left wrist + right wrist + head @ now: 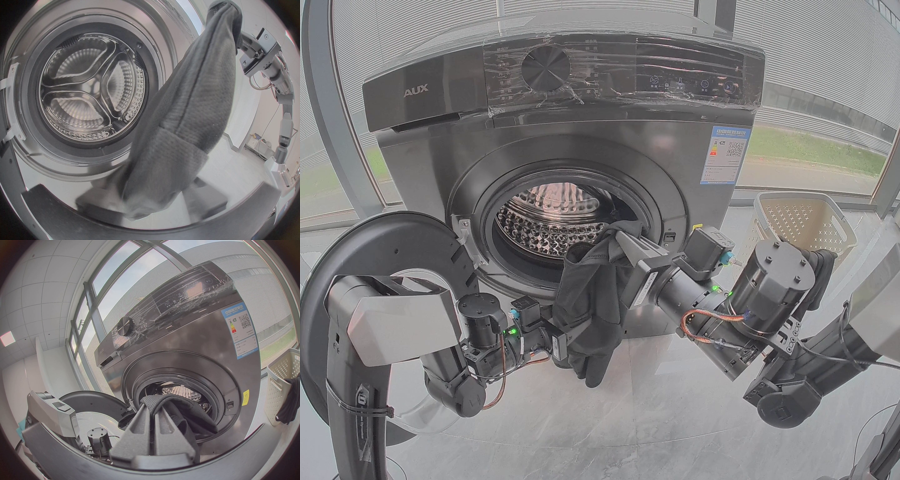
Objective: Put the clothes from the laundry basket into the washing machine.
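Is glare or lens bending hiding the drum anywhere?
Head view: drum gleams but reads clearly. Left wrist view: fisheye bows the door ring; dark garment covers one side. Right wrist view: bright windows behind, right gripper and garment partly mask the drum.

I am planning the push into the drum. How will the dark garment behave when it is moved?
Likely floppy: the garment hangs in folds from the right gripper. It is probably light, since a pinch at its top holds it. Its hanging end may catch on the drum rim.
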Robot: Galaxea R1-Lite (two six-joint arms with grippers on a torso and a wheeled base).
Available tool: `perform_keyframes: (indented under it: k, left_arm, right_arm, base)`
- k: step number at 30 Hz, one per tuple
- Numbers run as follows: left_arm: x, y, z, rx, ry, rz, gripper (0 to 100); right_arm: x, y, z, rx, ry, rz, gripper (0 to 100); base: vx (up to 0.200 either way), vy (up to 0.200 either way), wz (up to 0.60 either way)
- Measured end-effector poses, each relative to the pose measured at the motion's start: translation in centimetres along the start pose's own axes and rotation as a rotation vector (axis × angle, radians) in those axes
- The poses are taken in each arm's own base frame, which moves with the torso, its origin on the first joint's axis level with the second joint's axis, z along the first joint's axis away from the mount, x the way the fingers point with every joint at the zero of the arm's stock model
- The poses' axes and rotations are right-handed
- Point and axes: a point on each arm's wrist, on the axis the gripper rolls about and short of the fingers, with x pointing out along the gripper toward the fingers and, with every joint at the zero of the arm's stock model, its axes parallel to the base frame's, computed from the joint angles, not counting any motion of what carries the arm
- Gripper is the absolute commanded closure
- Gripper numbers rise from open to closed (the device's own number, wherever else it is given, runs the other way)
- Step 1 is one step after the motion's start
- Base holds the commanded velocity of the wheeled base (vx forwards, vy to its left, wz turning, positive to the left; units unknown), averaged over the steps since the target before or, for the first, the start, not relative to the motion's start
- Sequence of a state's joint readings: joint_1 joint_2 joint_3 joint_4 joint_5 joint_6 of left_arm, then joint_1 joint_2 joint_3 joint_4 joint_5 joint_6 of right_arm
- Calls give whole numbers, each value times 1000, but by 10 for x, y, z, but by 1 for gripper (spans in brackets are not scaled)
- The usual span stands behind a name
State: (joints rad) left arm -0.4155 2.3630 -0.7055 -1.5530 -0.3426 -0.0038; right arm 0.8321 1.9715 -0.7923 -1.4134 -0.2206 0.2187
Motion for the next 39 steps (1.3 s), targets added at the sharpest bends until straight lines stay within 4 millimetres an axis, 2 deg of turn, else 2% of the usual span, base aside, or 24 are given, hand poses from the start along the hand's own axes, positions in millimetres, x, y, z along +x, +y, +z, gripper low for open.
perform_keyframes:
  k: [5, 10, 15, 20, 27, 39]
  left_arm:
    - [-3, 1, -3, -2, 14, 23, 100]
    - [-17, -6, 4, 0, 31, 21, 100]
    - [-35, -11, 19, 6, 21, 19, 100]
    - [-54, -8, 39, 13, -13, 48, 100]
    - [-79, -5, 64, 31, -71, 87, 100]
    - [-97, -9, 90, 57, -149, 99, 100]
  right_arm:
    - [0, -1, -1, -1, -6, -22, 100]
    - [0, -6, 0, -5, -13, -41, 100]
    - [3, -17, 1, -14, -21, -82, 100]
    - [3, -27, 1, -21, -21, -117, 100]
    - [-9, -34, -7, -25, -7, -127, 100]
    - [-28, -40, -8, -23, 4, -132, 100]
  base:
    - [0, 0, 0]
    - [0, 0, 0]
    - [0, 0, 0]
    - [0, 0, 0]
    - [0, 0, 0]
    - [0, 0, 0]
